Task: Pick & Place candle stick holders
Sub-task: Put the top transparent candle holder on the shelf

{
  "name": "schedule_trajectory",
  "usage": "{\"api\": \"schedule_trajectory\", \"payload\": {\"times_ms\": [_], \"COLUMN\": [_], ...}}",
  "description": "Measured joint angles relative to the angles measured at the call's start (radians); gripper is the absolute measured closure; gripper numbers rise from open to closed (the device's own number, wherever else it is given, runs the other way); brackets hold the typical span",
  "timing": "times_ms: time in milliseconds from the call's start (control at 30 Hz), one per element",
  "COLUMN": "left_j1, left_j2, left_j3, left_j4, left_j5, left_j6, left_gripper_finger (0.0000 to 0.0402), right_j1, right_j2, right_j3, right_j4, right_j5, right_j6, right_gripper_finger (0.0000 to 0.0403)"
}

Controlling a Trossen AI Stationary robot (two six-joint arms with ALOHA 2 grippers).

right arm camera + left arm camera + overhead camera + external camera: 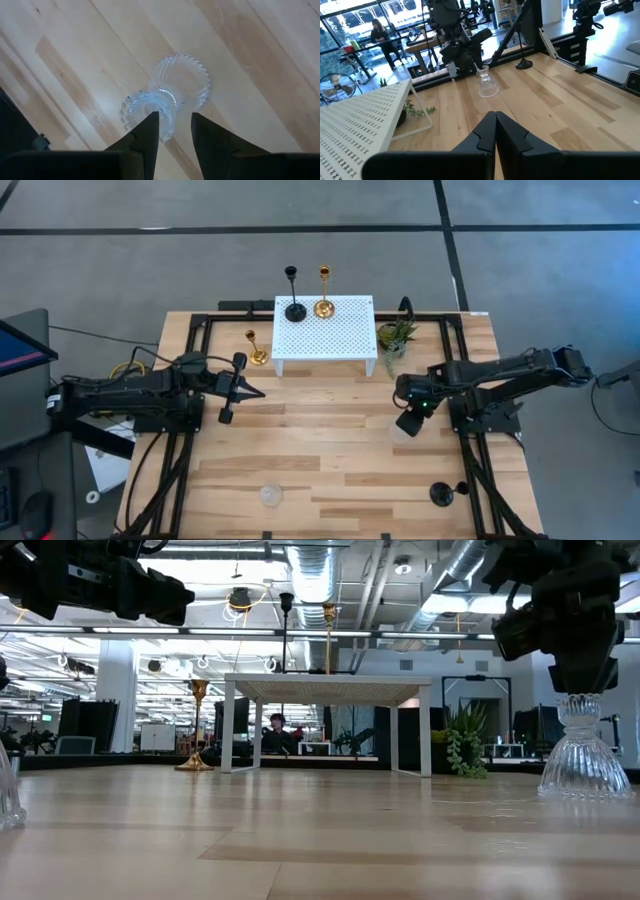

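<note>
We have the right gripper [175,127] poised straight above the clear ribbed-glass candle stick holder [170,97], which stands upright on the right side of the pale wooden table [330,450]. Its fingers are narrowly parted, straddling the holder's top rim; whether the pads already touch the glass we cannot say for sure, as the low view shows only the wrist bulk above the flared base. To do this well we should centre on the neck, close gently because glass is slick, and lift straight up before travelling toward the white perforated metal stand [325,330], where a black stemmed holder [294,305] and a shiny gold stemmed holder [323,300] already stand.

The left gripper [496,131] waits mid-left with its fingers pressed together on nothing. A second clear holder [270,496] near the front edge is barely discernible against the wood.
</note>
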Motion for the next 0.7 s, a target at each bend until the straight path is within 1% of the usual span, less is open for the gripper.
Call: {"api": "schedule_trajectory", "payload": {"times_ms": [167, 267, 400, 500, 600, 700], "left_j1": [0.000, 0.000, 0.000, 0.000, 0.000, 0.000], "left_j2": [0.000, 0.000, 0.000, 0.000, 0.000, 0.000], "left_j3": [0.000, 0.000, 0.000, 0.000, 0.000, 0.000], "left_j4": [0.000, 0.000, 0.000, 0.000, 0.000, 0.000], "left_j5": [0.000, 0.000, 0.000, 0.000, 0.000, 0.000], "left_j6": [0.000, 0.000, 0.000, 0.000, 0.000, 0.000], "left_gripper_finger": [0.0392, 0.0392, 0.0392, 0.0392, 0.0392, 0.0392], "right_j1": [0.000, 0.000, 0.000, 0.000, 0.000, 0.000], "right_j2": [-0.001, -0.001, -0.006, -0.006, -0.009, -0.013], "right_j3": [-0.006, -0.031, -0.081, -0.093, -0.095, -0.096], "right_j4": [0.005, 0.005, 0.055, 0.056, 0.068, 0.083], "right_j5": [0.002, 0.008, -0.001, 0.001, 0.007, 0.015], "right_j6": [0.000, 0.006, 0.044, 0.045, 0.039, 0.001], "right_gripper_finger": [0.0296, 0.0296, 0.0296, 0.0299, 0.0321, 0.0367]}}
